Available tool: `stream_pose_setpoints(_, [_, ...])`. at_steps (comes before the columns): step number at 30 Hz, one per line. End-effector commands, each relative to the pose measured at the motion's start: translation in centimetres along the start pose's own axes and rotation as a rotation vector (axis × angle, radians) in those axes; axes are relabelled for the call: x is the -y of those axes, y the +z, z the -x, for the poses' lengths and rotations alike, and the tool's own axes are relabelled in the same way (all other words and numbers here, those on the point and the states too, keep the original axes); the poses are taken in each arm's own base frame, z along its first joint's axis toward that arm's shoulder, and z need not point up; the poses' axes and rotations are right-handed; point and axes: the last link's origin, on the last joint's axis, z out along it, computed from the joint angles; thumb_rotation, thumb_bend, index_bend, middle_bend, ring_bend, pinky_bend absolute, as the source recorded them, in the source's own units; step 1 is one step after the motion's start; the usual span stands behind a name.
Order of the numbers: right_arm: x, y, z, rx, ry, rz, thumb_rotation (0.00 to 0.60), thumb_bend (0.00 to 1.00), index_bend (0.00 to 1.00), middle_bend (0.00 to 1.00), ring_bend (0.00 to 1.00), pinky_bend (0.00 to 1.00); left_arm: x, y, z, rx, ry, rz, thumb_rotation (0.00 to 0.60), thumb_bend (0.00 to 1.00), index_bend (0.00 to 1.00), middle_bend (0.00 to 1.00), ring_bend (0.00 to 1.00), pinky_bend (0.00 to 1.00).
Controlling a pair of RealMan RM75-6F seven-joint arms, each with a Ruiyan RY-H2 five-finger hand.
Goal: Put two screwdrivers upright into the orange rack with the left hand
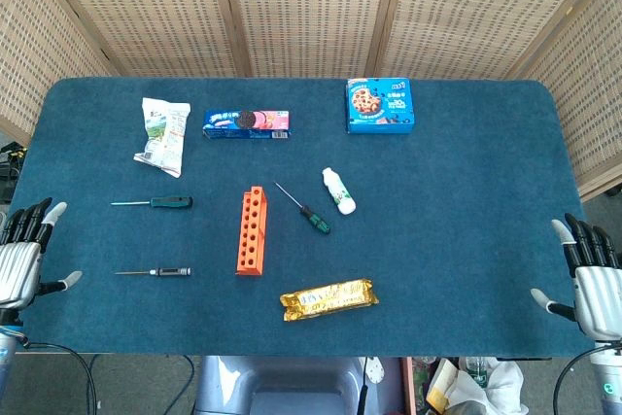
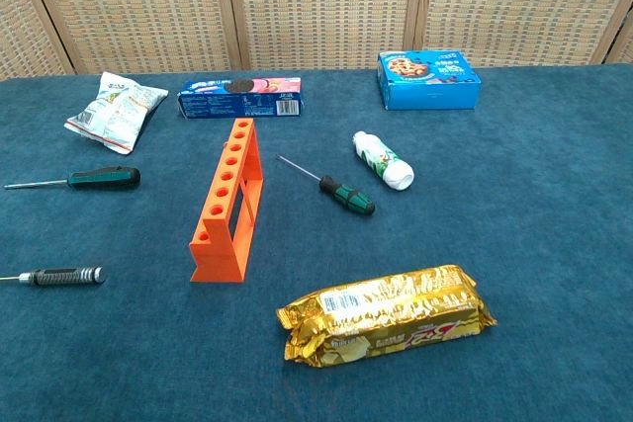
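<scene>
From the head view I see my left hand (image 1: 24, 250) at the lower left edge of the frame, just off the table's (image 1: 466, 269) near left corner, fingers spread apart and holding nothing. My right hand (image 1: 588, 274) sits at the lower right edge, likewise spread and empty. Neither hand shows in the chest view.

The orange rack (image 1: 252, 231) stands left of centre on the blue table, its row of holes facing up and running from the near side toward the far side. In the chest view the rack (image 2: 228, 205) is upright, with every hole I can see unfilled.

Three screwdrivers lie flat. The green-handled screwdriver (image 1: 155, 202) rests left of the rack, shaft pointing left. Below it in the frame lies the black-handled screwdriver (image 1: 157, 271), also pointing left and the one nearest my left hand. A second green-handled screwdriver (image 1: 305, 210) lies diagonally just right of the rack, apart from it.

A white bottle (image 1: 339, 190) lies on its side right of that diagonal driver. Along the upper part of the frame sit a white snack bag (image 1: 162, 135), a long cookie box (image 1: 247, 123) and a blue cookie box (image 1: 380, 105). A gold biscuit pack (image 1: 328, 298) lies below the rack.
</scene>
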Motion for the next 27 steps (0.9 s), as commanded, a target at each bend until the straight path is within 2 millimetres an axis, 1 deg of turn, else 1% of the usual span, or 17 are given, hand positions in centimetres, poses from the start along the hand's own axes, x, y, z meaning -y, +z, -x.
stream_pose_setpoints(1, [0.0,-0.1,-0.1,0.000,0.002,0.001,0.600,0.00,0.00,0.00,0.00,0.00,-0.1,0.0,0.2,0.004,0.002,0.004,0.600,0.00,0.00,0.00,0.00,0.00])
stream_pose_setpoints(8, [0.0,-0.3,-0.4,0.005,0.017,-0.004,0.600,0.00,0.00,0.00,0.00,0.00,-1.4,0.0,1.9,0.056,-0.002,0.033,0.600,0.00,0.00,0.00,0.00,0.00])
stream_pose_setpoints(10, [-0.1,-0.3,-0.4,0.009,0.022,-0.003,0.600,0.00,0.00,0.00,0.00,0.00,-2.6,0.5,2.9,0.082,0.015,0.066,0.600,0.00,0.02,0.00,0.00,0.00])
stream_pose_setpoints(14, [-0.2,-0.2,-0.7,0.009,0.036,-0.004,0.600,0.00,0.00,0.00,0.00,0.00,-5.2,2.1,4.7,0.145,0.022,0.099,0.600,0.00,0.17,0.00,0.00,0.00])
stream_pose_setpoints(16, [-0.2,-0.2,-0.8,0.006,0.039,-0.003,0.600,0.00,0.00,0.00,0.00,0.00,-5.9,2.6,5.2,0.160,0.027,0.105,0.600,0.00,0.23,0.00,0.00,0.00])
stream_pose_setpoints(19, [-0.4,-0.2,-0.9,0.004,0.046,0.002,0.600,0.00,0.00,0.00,0.00,0.00,-7.9,3.9,6.8,0.210,0.024,0.109,0.600,0.06,0.32,0.00,0.00,0.00])
stream_pose_setpoints(21, [-0.5,-0.2,-1.0,0.004,0.051,0.005,0.600,0.00,0.00,0.00,0.00,0.00,-8.6,4.3,7.5,0.235,0.026,0.108,0.600,0.10,0.38,0.00,0.00,0.00])
stream_pose_setpoints(24, [-0.7,-0.1,-1.1,0.004,0.057,0.010,0.600,0.00,0.00,0.00,0.00,0.00,-9.4,4.5,8.2,0.253,0.033,0.109,0.600,0.10,0.40,0.00,0.00,0.00])
stream_pose_setpoints(27, [-0.8,0.0,-1.2,0.005,0.065,0.013,0.600,0.00,0.00,0.00,0.00,0.00,-10.1,4.2,8.9,0.276,0.038,0.115,0.600,0.12,0.43,0.00,0.00,0.00])
